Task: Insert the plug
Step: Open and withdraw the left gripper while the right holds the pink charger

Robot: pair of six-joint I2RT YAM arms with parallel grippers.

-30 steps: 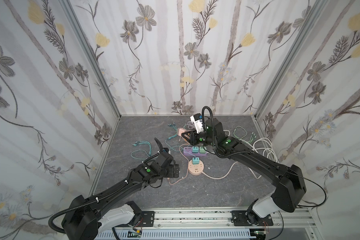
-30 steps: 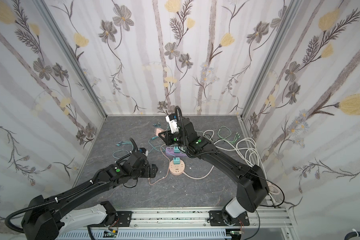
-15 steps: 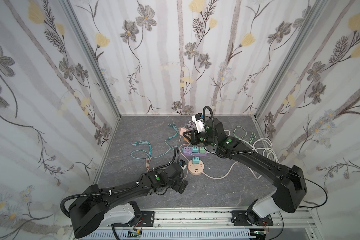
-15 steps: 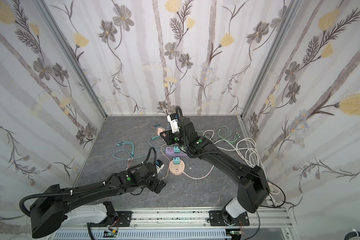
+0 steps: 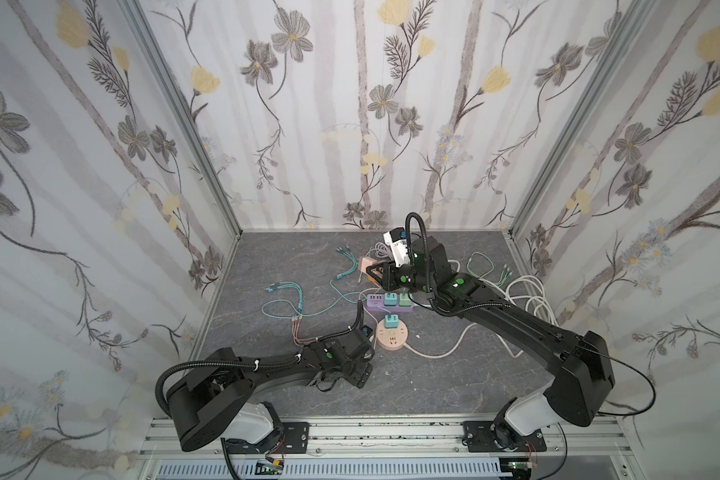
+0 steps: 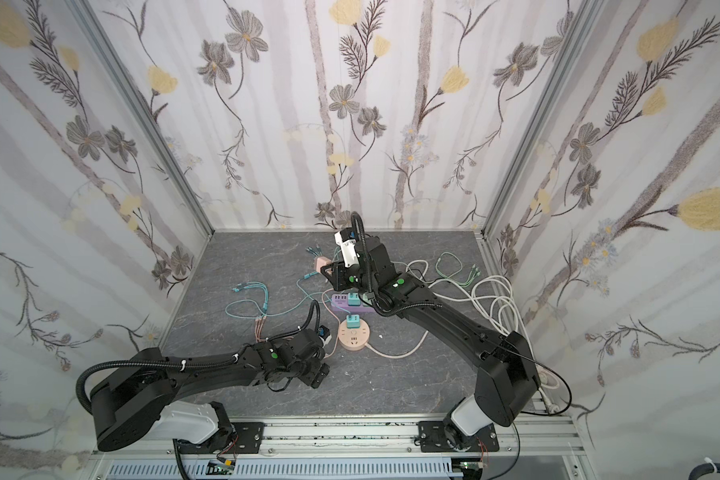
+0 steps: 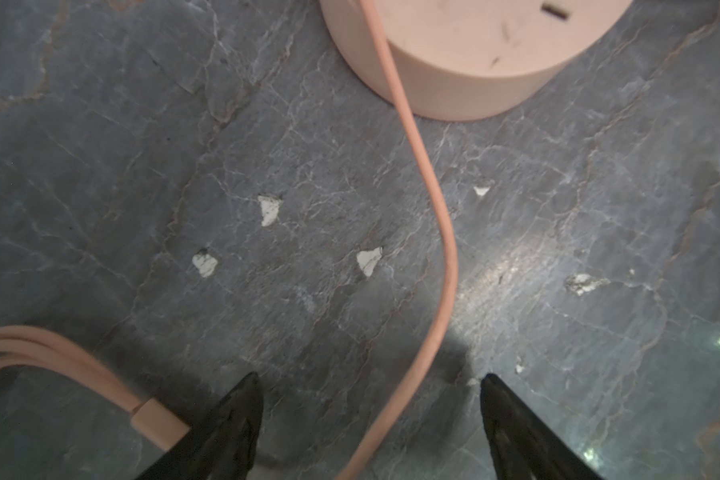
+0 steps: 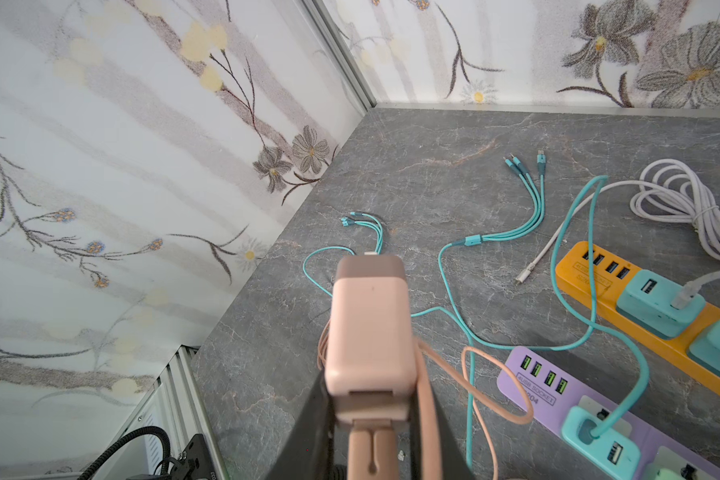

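Left fingers (image 7: 233, 432) nearer — round pink socket (image 7: 466, 54)

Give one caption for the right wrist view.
Right gripper holds a pink charger over the grey table.

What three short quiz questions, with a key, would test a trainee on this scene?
1. True or false: the jaws of the right gripper hold the pink charger clear of the table.
2. What runs between the open jaws of the left gripper? A) pink cable B) teal cable C) nothing
3. Fill in: the round pink socket carries one ____ adapter.
Key: 1 true; 2 A; 3 teal.
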